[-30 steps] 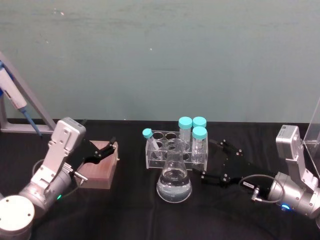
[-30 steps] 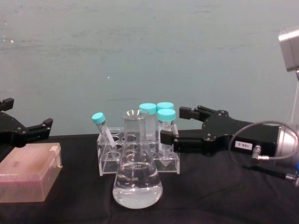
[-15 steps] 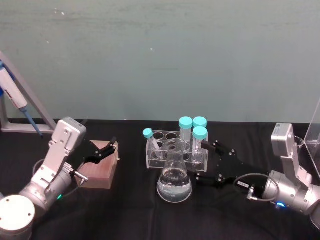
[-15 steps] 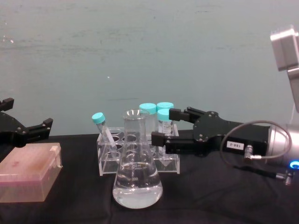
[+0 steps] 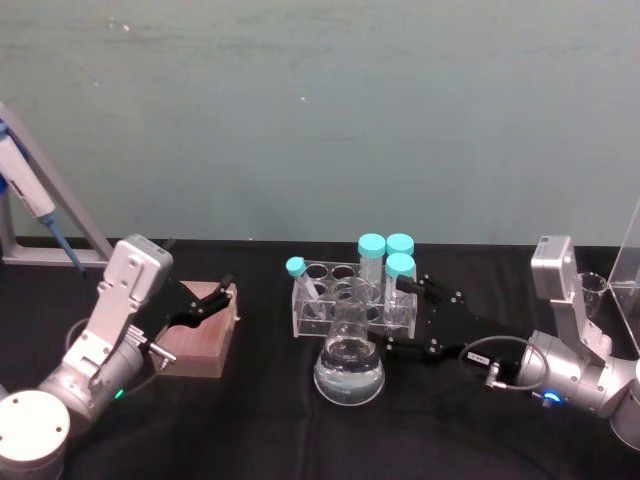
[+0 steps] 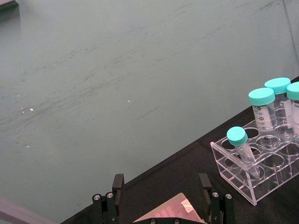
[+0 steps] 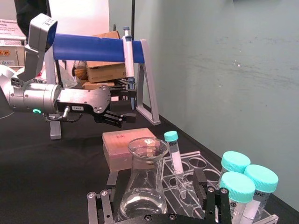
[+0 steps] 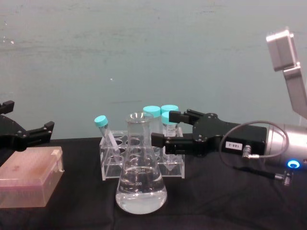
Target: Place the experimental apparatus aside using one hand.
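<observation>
The conical flask (image 5: pixel 348 368) of clear liquid stood on the black table (image 5: pixel 260 420) just in front of the clear tube rack (image 5: pixel 316 302), with the right gripper (image 5: pixel 392 315) close at its right, fingers spread wide and gripping nothing, while the left gripper (image 5: pixel 215 298) hung open-fingered over a pink box (image 5: pixel 203 350).

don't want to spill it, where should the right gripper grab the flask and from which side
I'd take the flask by its narrow neck, just under the flared rim, coming in level from the robot's right, where the open right gripper is. The cone-shaped body is wide and holds liquid, and the tube rack stands close behind it.
</observation>
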